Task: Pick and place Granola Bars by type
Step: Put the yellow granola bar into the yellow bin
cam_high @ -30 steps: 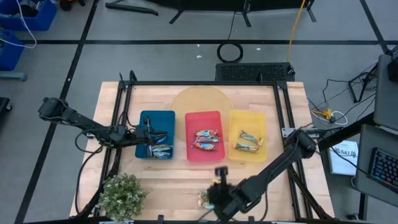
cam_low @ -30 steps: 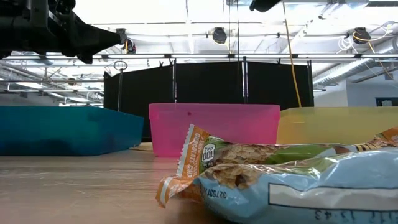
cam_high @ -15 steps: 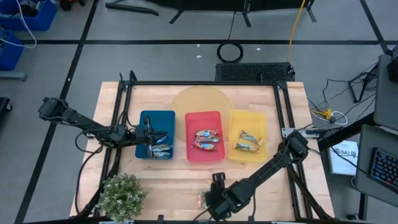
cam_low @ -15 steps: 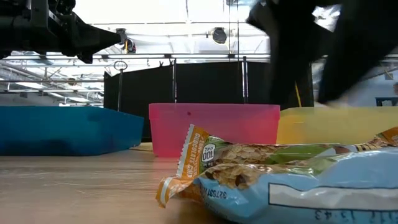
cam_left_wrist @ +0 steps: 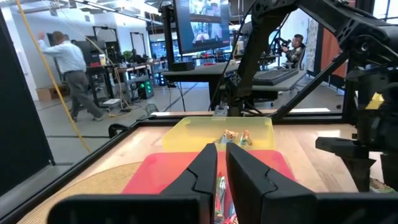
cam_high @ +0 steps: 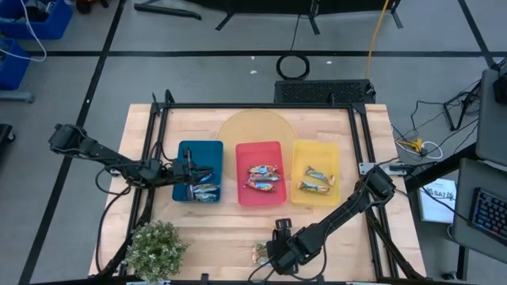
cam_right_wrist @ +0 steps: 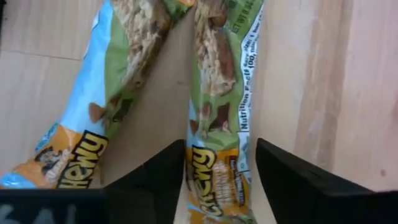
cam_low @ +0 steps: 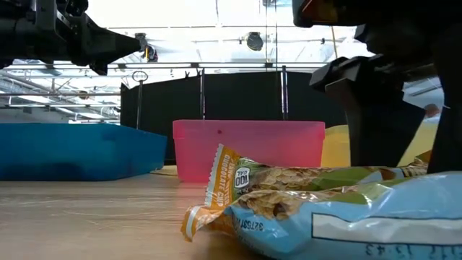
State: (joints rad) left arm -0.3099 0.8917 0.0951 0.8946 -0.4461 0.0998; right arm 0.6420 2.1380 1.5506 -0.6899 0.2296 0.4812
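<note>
Floor (cam_high: 198, 71): grey, crossed by dark tape lines, seen from above around the counter.
Counter (cam_high: 372, 131): light wood, framed by black rails.
Cables: a black coil (cam_high: 291, 66) on the floor beyond the far edge; a yellow cord (cam_high: 377, 32) running down at far right.
Bins (cam_high: 32, 20): blue, at far left.
Desk (cam_high: 479, 210): at right, with a keyboard.
Ceiling (cam_low: 216, 29): bright strip lights and exposed pipes.
Curtain (cam_low: 238, 97): black, behind the counter.
Room beyond: monitors (cam_left_wrist: 202, 28), workstations, a person (cam_left_wrist: 68, 68) standing at left.
</note>
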